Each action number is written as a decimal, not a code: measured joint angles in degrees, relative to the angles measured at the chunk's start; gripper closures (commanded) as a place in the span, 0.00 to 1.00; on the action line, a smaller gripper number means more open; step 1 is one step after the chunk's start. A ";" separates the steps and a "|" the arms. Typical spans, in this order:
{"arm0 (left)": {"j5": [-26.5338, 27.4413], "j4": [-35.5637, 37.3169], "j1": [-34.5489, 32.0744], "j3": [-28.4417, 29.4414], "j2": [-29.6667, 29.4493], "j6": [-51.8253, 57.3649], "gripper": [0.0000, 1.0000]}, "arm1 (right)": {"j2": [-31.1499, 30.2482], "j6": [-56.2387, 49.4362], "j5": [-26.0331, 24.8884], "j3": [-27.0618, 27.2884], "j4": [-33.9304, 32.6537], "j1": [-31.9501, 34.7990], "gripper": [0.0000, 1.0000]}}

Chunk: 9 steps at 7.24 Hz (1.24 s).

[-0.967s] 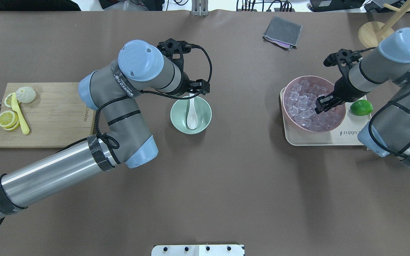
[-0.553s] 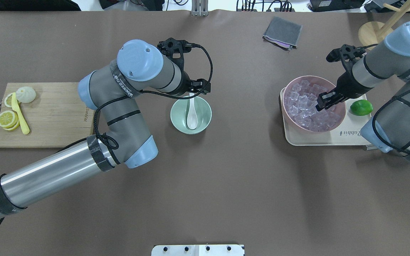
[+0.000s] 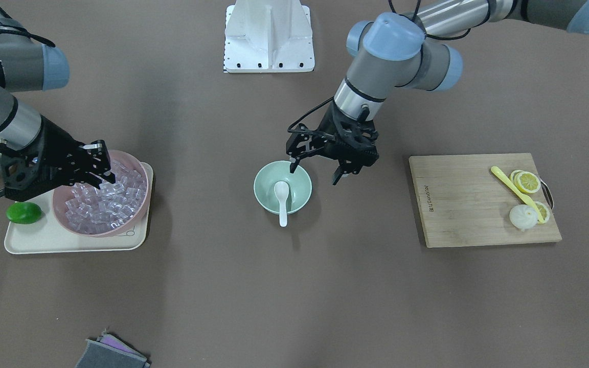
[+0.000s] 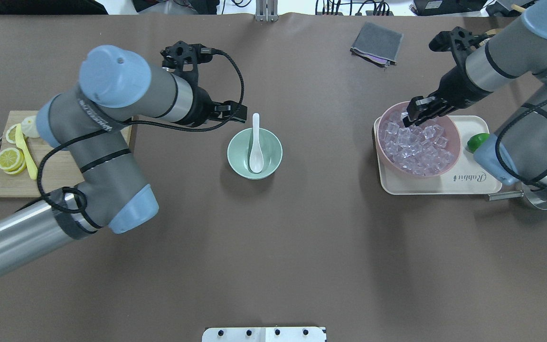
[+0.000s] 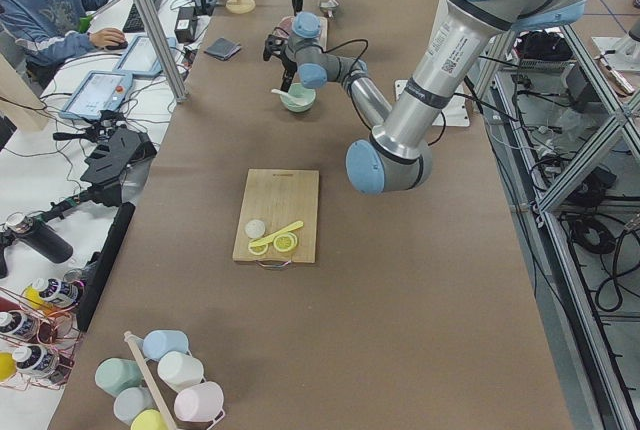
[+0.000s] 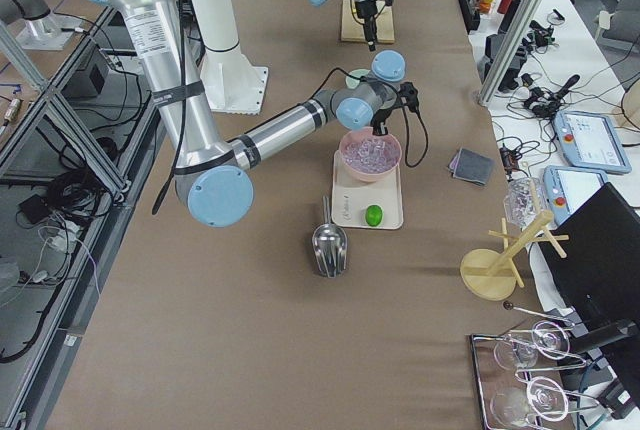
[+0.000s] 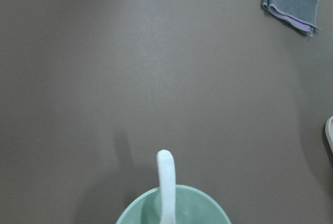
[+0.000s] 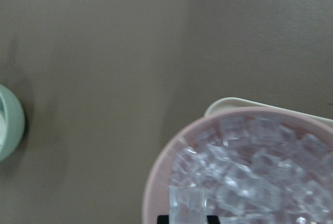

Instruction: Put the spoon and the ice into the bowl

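One spoon (image 4: 256, 142) rests in the bowl (image 4: 238, 160); the pink bowl (image 4: 457, 146) holds ice (image 4: 416, 149). My left pincer (image 3: 315, 172) hangs released; my right pincer (image 4: 415, 116) clasps one cube (image 8: 189, 203).

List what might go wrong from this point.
1. The right end effector pinches one glassy ice cube at its tips. The cube may slip out on the way over bare table to the mint-green bowl.
2. The white spoon has its handle out over the bowl's far rim, where an arriving end effector could knock it out.
3. The open left end effector hovers beside the bowl, so the arms may crowd each other.
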 measured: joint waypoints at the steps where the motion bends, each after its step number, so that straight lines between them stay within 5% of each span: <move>1: -3.91 -0.01 -3.05 -2.74 4.32 3.00 0.02 | 3.95 6.97 -3.04 -0.26 0.02 -3.53 1.00; 4: -15.27 -0.45 -14.51 -6.42 15.72 16.63 0.02 | 18.17 23.05 -17.99 -7.55 0.52 -15.10 1.00; 5: -17.48 -0.47 -16.91 -6.57 17.21 19.11 0.02 | 21.88 25.54 -22.03 -11.07 1.65 -17.99 0.68; 6: -18.10 -0.47 -17.89 -6.59 17.67 20.15 0.02 | 23.32 27.42 -24.48 -13.18 3.49 -20.24 0.01; 9: -17.86 -0.39 -18.35 -6.35 17.55 20.16 0.02 | 22.17 30.75 -29.60 -13.57 7.95 -23.93 0.00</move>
